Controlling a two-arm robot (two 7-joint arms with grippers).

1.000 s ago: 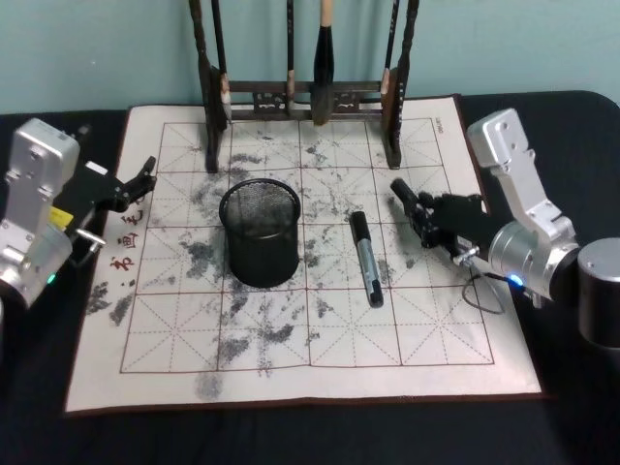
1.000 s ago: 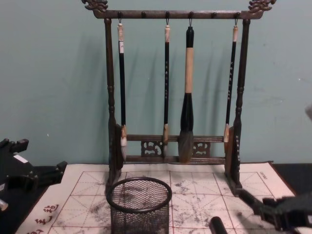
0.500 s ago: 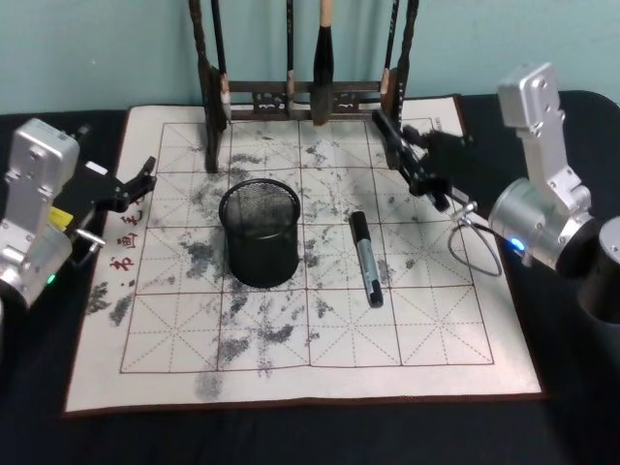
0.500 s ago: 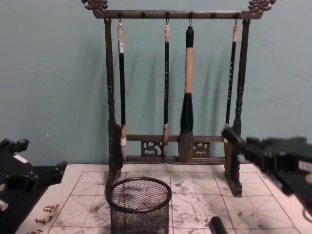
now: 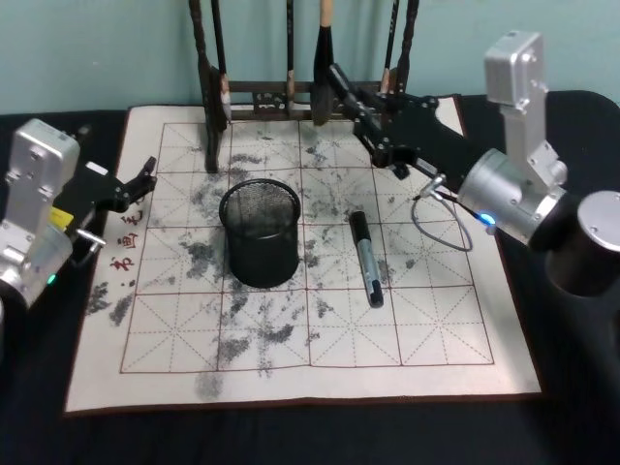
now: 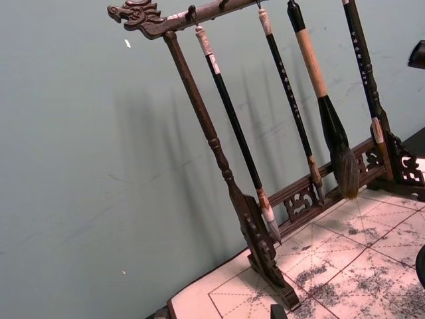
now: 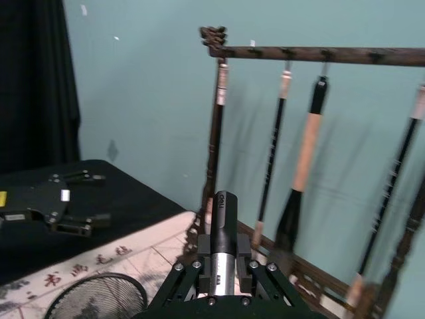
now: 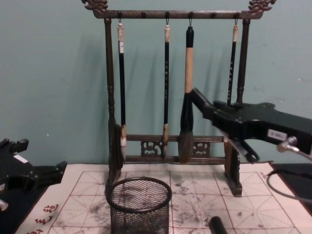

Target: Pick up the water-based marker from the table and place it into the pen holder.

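1. Head view: red characters run down the left margin of the mat (image 5: pixel 320 339) but cannot be read. The right gripper (image 5: pixel 337 77), fingers closed on another marker, is held raised before the brush rack (image 5: pixel 291 95). A second ago it was low, just right of the water-based marker (image 5: pixel 366 260). The marker is left unmoved on the table (image 5: pixel 291 436), nearer than and below this gripper. Its long axis runs far-to-near, with the black cap toward the gripper. The pen holder (image 5: pixel 259 232) stands to the gripper's near-left. The left gripper (image 5: pixel 150 172), fingers spread, is parked as before at the mat's left edge.
2. Left wrist view: the rack and its hanging brushes (image 6: pixel 332 126) are seen.
3. Right wrist view: the held marker is seen between the fingers, black cap up.
4. Chest view: a white label (image 8: pixel 275 134) on the right gripper cannot be read.
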